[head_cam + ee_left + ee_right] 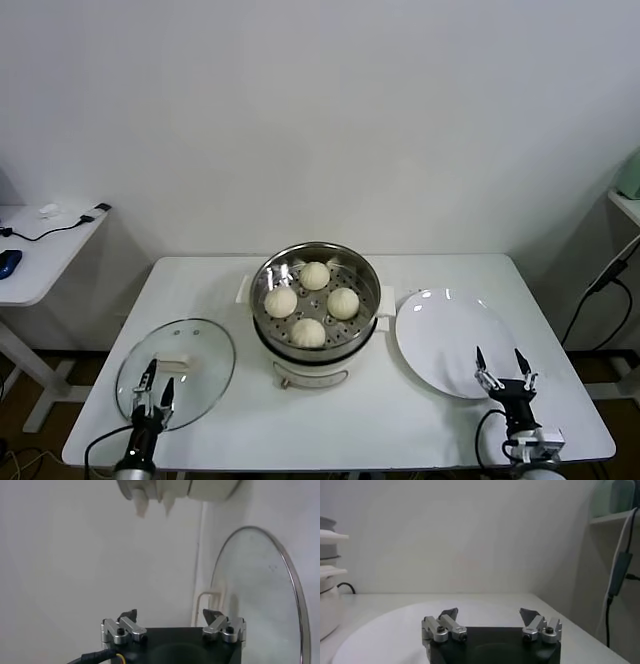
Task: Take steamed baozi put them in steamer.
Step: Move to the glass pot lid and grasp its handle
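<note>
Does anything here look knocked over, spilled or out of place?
Nothing stands out. Four steamed baozi sit neatly inside the steamer, the glass lid lies flat beside it, and the white plate is bare. Both the left gripper and right gripper hang open, holding nothing.

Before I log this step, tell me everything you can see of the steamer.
The steamer is a round, shiny steel pot with a perforated floor, upright on a white base with side handles, mid-table. It is uncovered. Four cream-white baozi sit apart on its floor. The glass lid lies flat to its left, the white plate to its right. Nothing else touches it.
</note>
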Controlling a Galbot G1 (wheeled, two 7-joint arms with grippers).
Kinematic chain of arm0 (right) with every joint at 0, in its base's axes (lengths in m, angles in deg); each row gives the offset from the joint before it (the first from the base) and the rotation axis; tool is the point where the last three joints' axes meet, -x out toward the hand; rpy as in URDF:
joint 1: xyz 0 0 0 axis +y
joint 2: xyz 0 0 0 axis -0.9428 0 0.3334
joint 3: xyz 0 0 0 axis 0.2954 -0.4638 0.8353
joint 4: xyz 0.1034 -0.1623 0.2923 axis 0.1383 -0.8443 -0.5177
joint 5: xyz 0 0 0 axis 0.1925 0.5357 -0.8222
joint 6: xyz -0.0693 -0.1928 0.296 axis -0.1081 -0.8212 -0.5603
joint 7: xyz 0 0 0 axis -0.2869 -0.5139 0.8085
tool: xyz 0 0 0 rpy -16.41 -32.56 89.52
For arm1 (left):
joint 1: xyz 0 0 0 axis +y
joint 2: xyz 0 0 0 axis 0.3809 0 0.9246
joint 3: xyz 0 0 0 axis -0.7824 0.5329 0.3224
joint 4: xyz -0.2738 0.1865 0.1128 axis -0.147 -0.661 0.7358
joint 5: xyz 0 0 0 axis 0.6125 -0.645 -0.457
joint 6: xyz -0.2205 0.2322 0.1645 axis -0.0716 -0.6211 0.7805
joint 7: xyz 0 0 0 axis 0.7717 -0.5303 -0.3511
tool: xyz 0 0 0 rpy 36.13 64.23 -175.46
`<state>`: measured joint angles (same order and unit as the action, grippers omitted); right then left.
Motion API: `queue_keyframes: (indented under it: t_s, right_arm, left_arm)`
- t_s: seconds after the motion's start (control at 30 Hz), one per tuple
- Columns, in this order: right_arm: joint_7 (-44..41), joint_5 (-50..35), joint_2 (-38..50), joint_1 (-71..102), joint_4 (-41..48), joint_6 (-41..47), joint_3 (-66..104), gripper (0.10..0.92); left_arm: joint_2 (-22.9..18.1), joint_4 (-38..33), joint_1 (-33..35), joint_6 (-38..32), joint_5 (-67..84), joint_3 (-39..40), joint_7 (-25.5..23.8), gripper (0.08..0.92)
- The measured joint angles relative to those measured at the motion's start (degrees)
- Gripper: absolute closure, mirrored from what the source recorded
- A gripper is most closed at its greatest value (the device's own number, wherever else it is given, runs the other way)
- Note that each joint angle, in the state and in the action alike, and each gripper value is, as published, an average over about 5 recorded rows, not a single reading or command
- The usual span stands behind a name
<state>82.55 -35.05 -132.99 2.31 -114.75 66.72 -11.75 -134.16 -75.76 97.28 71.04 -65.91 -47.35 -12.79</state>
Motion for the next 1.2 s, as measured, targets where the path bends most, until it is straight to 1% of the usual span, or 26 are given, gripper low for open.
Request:
queue_keyframes:
  t_s: [0.27,0.5,0.77,0.9,1.2]
  right_arm:
    - [0.14,0.41,-0.68,0.37,-0.15,0.04,0.37,0.203]
    - [0.28,0.49,-0.88,0.50,0.74,-0.34,0.53,0.203]
    - [0.29,0.74,-1.26,0.54,1.59,-0.51,0.45,0.203]
    - [0.26,0.90,-1.48,0.40,1.97,-0.52,0.41,0.203]
    - [-0.03,1.53,-1.79,0.31,2.55,-0.57,0.28,0.203]
  left_arm:
    - [1.15,2.43,-3.28,1.27,-1.48,0.16,-2.13,0.177]
    - [1.34,4.05,-6.02,2.15,-2.13,0.52,-3.59,0.177]
    - [1.65,6.16,-8.39,2.71,-2.39,1.10,-4.18,0.189]
    - [1.96,7.02,-8.83,2.79,-2.36,1.09,-3.99,0.273]
    - [2.33,9.26,-10.00,2.32,-2.39,1.30,-2.30,0.533]
